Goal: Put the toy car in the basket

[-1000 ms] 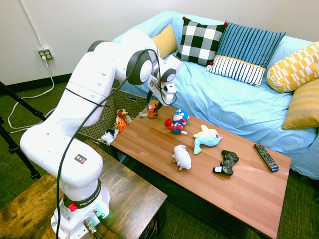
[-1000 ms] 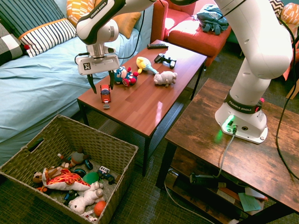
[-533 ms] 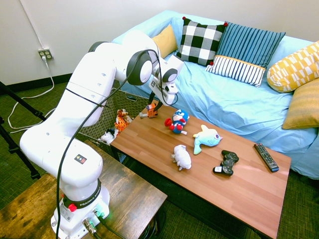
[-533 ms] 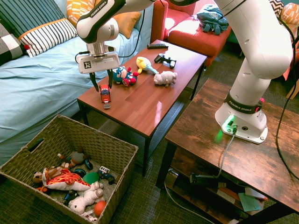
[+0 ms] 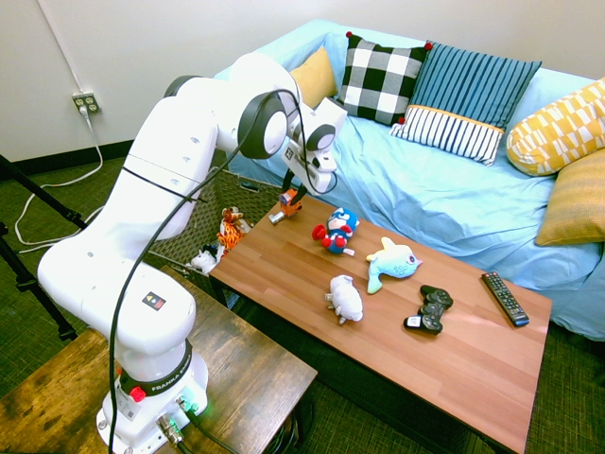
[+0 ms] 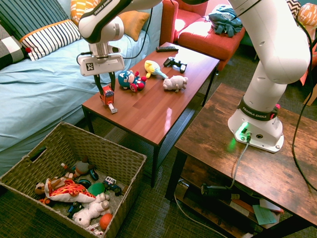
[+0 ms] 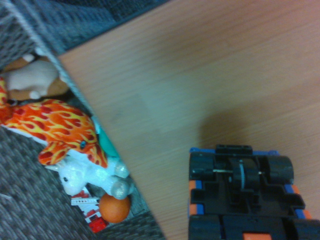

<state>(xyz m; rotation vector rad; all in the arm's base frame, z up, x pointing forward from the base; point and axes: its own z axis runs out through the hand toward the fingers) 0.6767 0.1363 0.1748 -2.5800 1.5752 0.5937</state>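
Over the tabletop's (image 6: 148, 109) basket-side end, the gripper (image 6: 106, 92) has just clamped on the toy car (image 6: 107, 98); the basket (image 6: 94, 153) comes next.

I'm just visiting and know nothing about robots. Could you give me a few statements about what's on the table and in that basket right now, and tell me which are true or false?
1. The gripper is shut on the toy car. True.
2. The toy car is already inside the basket. False: it is at the wooden table's corner, in the gripper.
3. The basket is empty. False: several toys lie in it.
4. A game controller lies on the wooden table. True.
5. The remote control lies on the sofa. False: it is on the table.
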